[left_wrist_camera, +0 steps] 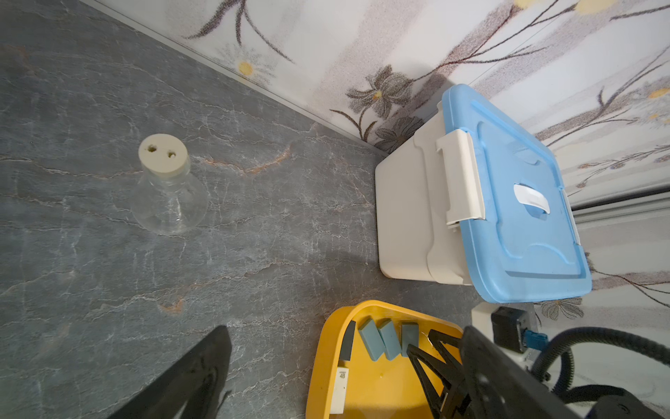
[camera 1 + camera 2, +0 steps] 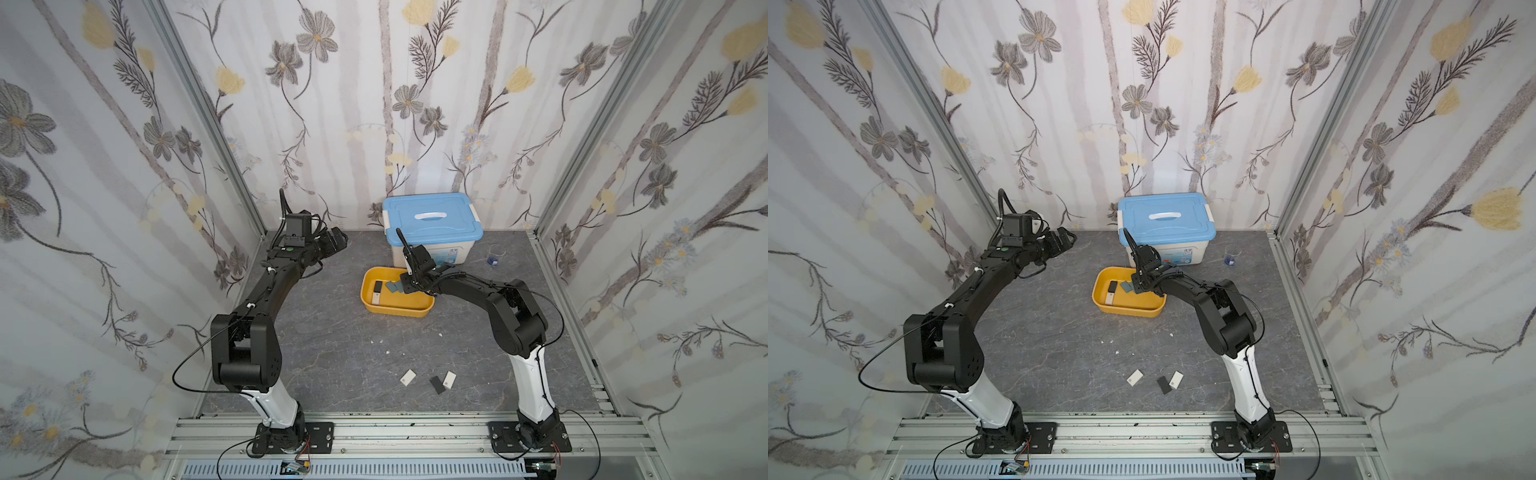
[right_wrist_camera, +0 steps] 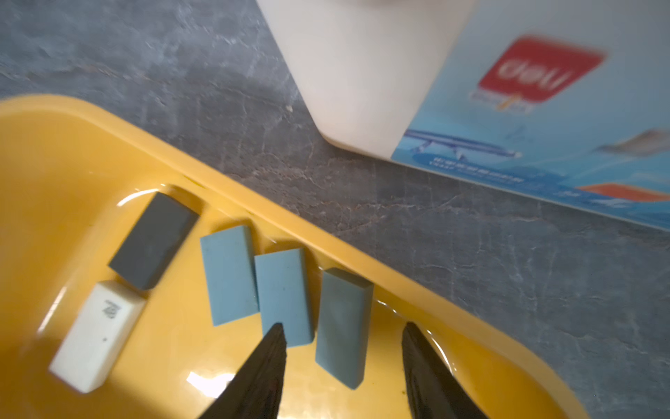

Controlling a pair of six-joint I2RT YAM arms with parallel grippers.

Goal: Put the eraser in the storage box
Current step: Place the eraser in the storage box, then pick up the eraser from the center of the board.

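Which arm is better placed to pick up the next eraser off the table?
Right. The three loose erasers lie nearer its base, and the right gripper is open over the box. The left gripper sits far back by the wall.

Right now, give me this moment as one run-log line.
right pincer: open over storage box | blue eraser: in box, ungripped | left pincer: open, empty | table: three erasers outside
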